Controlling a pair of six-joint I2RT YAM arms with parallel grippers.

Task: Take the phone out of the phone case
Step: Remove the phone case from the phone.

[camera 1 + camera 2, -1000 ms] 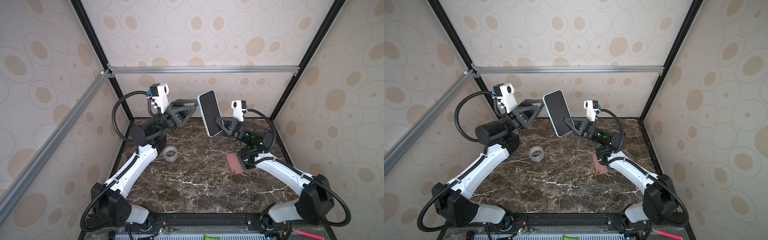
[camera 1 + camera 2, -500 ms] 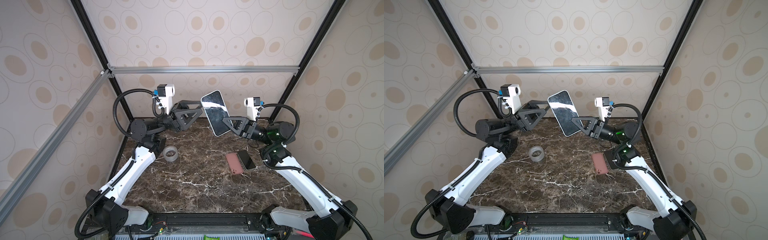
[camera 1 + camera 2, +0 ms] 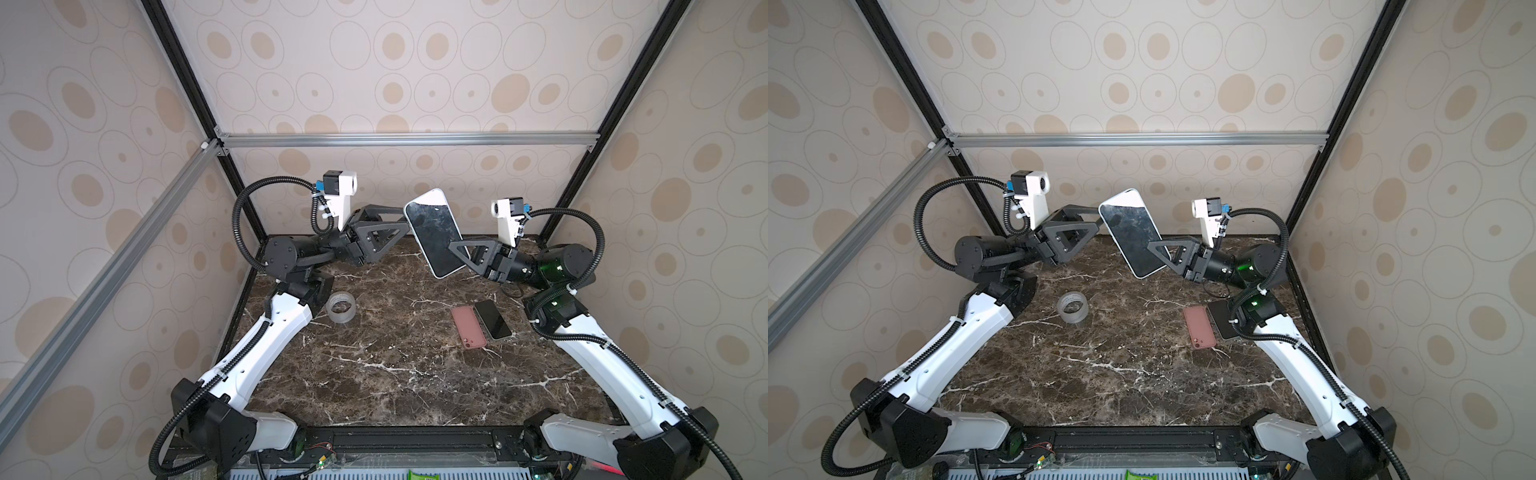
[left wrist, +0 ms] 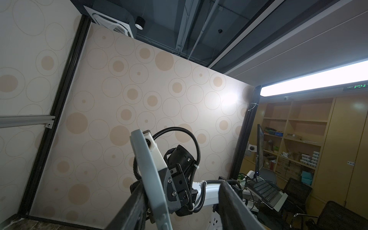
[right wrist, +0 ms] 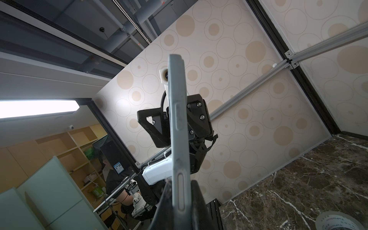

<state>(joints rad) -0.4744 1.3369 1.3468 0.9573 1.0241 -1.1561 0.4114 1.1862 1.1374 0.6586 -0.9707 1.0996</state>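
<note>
Both top views alone show the phone (image 3: 434, 230) screen.

Cream walls (image 3: 374, 83) printed with tan circles are closing in my worktop (image 3: 395, 374), a dark marble slab veined in white. Black posts (image 3: 181, 70) are running up the corners, and a silver rail (image 3: 407, 139) is crossing the back wall. Past the open side, a long ceiling lamp (image 4: 310, 81) is glowing over wooden shelves (image 4: 298, 139), a keyboard (image 4: 262, 190) and a black chair (image 4: 295, 191). Pipes (image 4: 202, 29) are running overhead.
</note>
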